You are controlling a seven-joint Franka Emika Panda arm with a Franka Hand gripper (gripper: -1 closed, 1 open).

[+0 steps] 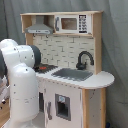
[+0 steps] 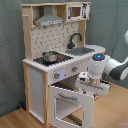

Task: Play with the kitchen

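The kitchen (image 1: 75, 55) is a tall white and light-wood toy with a small microwave (image 1: 68, 23), a hood (image 1: 39, 29), a black faucet (image 1: 84, 59) and a grey sink (image 1: 75, 74). In the second exterior view the kitchen (image 2: 47, 75) has its windowed oven door (image 2: 72, 104) hanging open below the knobs (image 2: 56, 76). A metal pot (image 2: 50, 56) stands on the black hob. My gripper (image 2: 91, 89) hovers just above the open door's top edge, in front of the counter. In the first exterior view the white arm (image 1: 22, 82) partly hides the gripper.
A grey curtain (image 2: 10, 50) hangs behind the kitchen in both exterior views. The wooden floor (image 2: 112, 112) spreads in front of it. My arm's wrist (image 2: 98, 67) reaches in from the second exterior view's right.
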